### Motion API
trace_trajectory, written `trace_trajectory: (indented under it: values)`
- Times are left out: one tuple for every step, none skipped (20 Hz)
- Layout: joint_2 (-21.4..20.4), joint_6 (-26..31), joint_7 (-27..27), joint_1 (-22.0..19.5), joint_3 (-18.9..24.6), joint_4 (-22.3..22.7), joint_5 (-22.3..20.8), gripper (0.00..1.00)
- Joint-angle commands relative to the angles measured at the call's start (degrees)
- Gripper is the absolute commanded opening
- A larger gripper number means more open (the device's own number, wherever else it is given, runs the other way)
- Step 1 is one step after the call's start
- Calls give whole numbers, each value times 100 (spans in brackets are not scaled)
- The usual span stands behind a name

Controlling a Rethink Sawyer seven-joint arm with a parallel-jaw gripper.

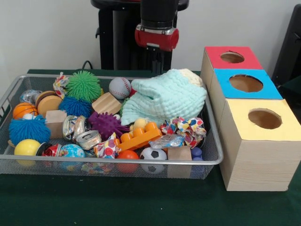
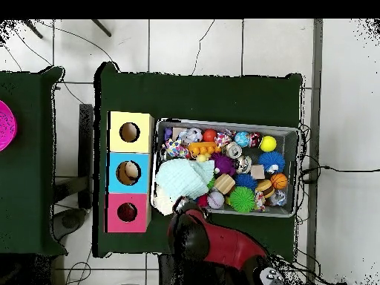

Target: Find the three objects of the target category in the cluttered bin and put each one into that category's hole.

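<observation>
The wire mesh bin (image 1: 117,162) is full of clutter; it also shows in the overhead view (image 2: 223,124). No small plush animal toy shows in either view; any in the bin are hidden. The red-topped box with its round hole (image 1: 232,57) stands at the far end of the row of boxes, and its hole (image 2: 127,213) looks dark from above. My gripper (image 1: 157,59) hangs at the bin's far rim, just behind a mint-green cloth (image 1: 164,96). From above the gripper (image 2: 180,204) is at the cloth's edge (image 2: 180,178). Whether it holds anything does not show.
The blue-topped box (image 1: 246,83) and the yellow-topped box (image 1: 265,118) stand beside the bin. In the bin lie a baseball (image 1: 120,87), a green spiky ball (image 1: 83,85), a purple spiky ball (image 1: 106,125), an orange toy brick (image 1: 138,136) and a small soccer ball (image 1: 153,155).
</observation>
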Motion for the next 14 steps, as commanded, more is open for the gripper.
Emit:
trace_trajectory:
  values:
    - [932, -410, -106, 90, 161, -1088, -634, 0]
    - [970, -357, -87, 132, 115, -1176, -689, 0]
    - [1001, -300, -77, 177, 77, -1253, -725, 0]
    - [1011, -210, -67, 146, 117, -1296, -758, 0]
    - [1010, -176, -42, 150, 131, -1328, -787, 0]
    - [982, -158, -10, 147, 149, -1333, -805, 0]
    - [960, -109, 23, 181, 135, -1361, -813, 0]
    - [953, -99, 59, 188, 140, -1383, -828, 0]
    - [953, -91, 79, 151, 190, -1400, -855, 0]
    - [952, -53, 90, 97, 250, -1411, -880, 0]
    - [933, -4, 81, 63, 289, -1427, -903, 0]
    - [919, 40, 75, 38, 308, -1433, -918, 0]
    - [904, 84, 68, 14, 327, -1439, -934, 0]
    - [897, 125, 51, -32, 371, -1451, -955, 0]
